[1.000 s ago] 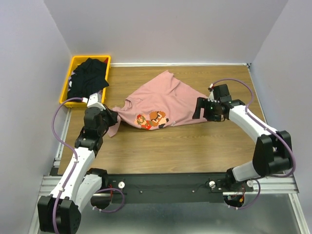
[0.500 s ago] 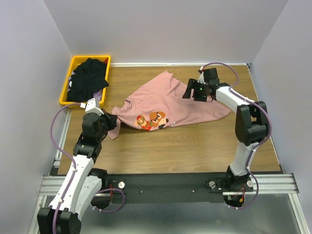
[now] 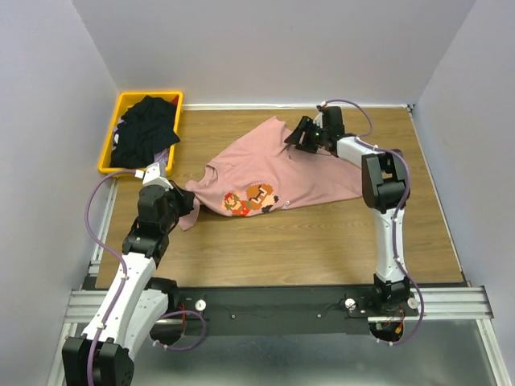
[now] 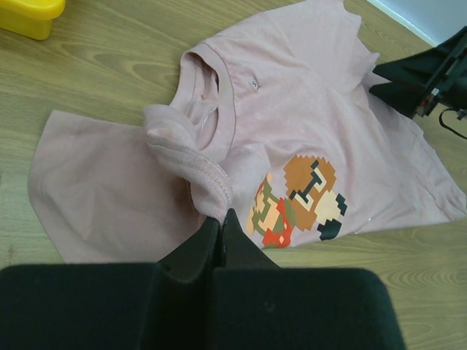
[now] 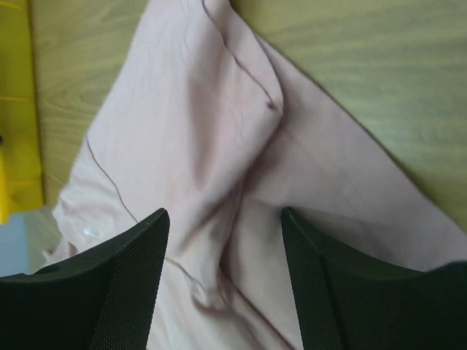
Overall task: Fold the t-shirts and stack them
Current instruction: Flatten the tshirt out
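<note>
**Spreading the pink t-shirt [image 3: 282,169] for folding**

The pink t-shirt lies crumpled on the counter [image 3: 306,241]. The left claw [image 4: 221,222] is clamped on its shoulder fold. The right claw [image 3: 295,136], jaws apart and empty, hovers over the far corner, having swung there from the right edge. Next, likely: pinch and pull flat.

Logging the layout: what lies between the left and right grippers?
The pink t-shirt, print up, stretches from left gripper to right gripper; the top view shows it.
</note>
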Tool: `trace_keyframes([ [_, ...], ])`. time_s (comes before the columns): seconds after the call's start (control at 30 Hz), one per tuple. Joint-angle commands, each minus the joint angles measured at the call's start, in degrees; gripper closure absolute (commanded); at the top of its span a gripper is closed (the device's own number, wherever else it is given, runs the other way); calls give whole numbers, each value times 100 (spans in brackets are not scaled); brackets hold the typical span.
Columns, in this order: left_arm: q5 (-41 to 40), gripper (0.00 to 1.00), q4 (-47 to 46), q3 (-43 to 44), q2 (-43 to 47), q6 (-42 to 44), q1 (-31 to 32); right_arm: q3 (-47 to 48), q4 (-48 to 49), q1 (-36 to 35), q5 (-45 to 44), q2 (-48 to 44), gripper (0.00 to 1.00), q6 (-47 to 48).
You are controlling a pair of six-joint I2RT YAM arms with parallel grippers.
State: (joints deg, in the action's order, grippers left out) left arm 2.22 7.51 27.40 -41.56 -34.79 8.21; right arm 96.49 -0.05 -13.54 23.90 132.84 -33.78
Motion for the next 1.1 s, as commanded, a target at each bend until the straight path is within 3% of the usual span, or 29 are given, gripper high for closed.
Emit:
trace_keyframes([
  [0.0, 77, 100, -21, -59, -10, -20, -39, 651, 401, -78, 334, 593, 32, -427],
  [0.13, 51, 100, -30, -50, -54, -11, -39, 1064, 401, -79, 352, 910, 49, -507],
  [0.27, -63, 100, -161, -42, -238, 77, -39, 1153, 392, -70, 361, 666, 85, -314],
  [0.33, -99, 100, -214, 2, -457, 182, -39, 996, 366, -70, 378, 279, 95, -139],
  [0.53, -450, 100, -294, 301, -1152, 279, -117, 116, 94, -79, 817, -1082, 97, 196],
  [0.77, -582, 100, -566, 257, -1548, -142, -258, -2237, -415, -219, 2686, -3375, 99, 441],
  [0.9, -512, 100, -716, 117, -1653, -415, -285, -3930, -2203, -998, 3173, -4841, 99, 1188],
  [1.0, -573, 100, -848, 64, -1487, -485, -285, -4821, -2963, -1720, 2798, -5503, 99, 1296],
  [1.07, -766, 98, -769, 64, -1241, -485, -293, -5656, -3368, -2406, 2191, -6101, 88, 813],
])
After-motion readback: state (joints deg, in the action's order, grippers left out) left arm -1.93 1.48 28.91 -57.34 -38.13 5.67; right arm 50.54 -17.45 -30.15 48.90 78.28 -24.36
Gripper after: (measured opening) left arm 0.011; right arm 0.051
